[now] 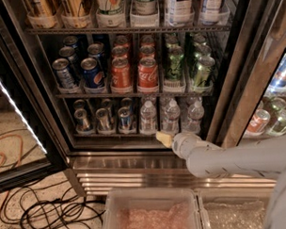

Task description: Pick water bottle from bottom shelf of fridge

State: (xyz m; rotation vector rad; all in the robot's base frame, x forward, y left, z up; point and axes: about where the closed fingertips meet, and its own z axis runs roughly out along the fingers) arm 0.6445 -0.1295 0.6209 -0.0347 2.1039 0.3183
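The fridge (135, 160) stands open, with a dark interior and a steel grille at its base. Its bottom shelf (111, 135) is a dark wire rack. On it stand three clear water bottles with white caps: left (148, 117), middle (171, 116) and right (195, 115). Silver cans (104, 120) fill the shelf's left half. My gripper (163, 138) has a cream tip on a white arm (229, 158). It sits just in front of the shelf's rail, below the left and middle bottles, and touches neither.
The rack above holds blue cans (92, 71), red cola cans (147, 74) and green cans (175, 63). The open door (21, 120) with a light strip is at left. Cables (47, 214) lie on the floor. Two plastic bins (151, 215) sit below. A glass-fronted unit (274, 107) adjoins on the right.
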